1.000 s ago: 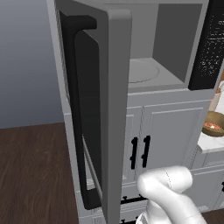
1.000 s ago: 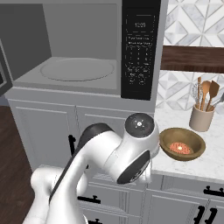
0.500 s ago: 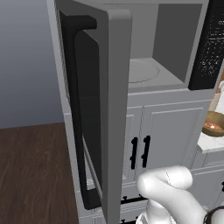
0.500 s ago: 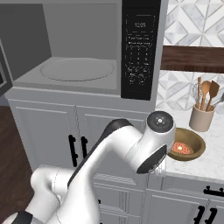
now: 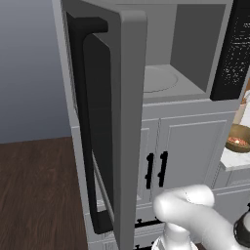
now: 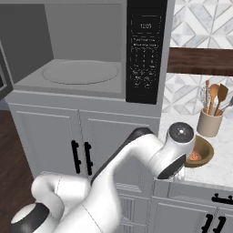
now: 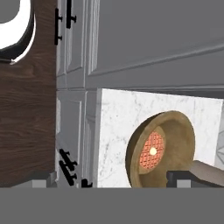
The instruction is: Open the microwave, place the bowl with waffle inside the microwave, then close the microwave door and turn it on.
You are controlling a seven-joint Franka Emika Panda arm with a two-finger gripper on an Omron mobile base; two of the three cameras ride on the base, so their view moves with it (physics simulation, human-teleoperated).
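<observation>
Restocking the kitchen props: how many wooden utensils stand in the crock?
2 clear: a spoon and a spatula in the crock right of the microwave; others may be hidden.

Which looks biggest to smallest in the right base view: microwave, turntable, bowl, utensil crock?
1. Microwave, by far the largest.
2. Turntable.
3. Bowl and utensil crock: too alike to rank, and the arm hides part of the bowl.
</observation>
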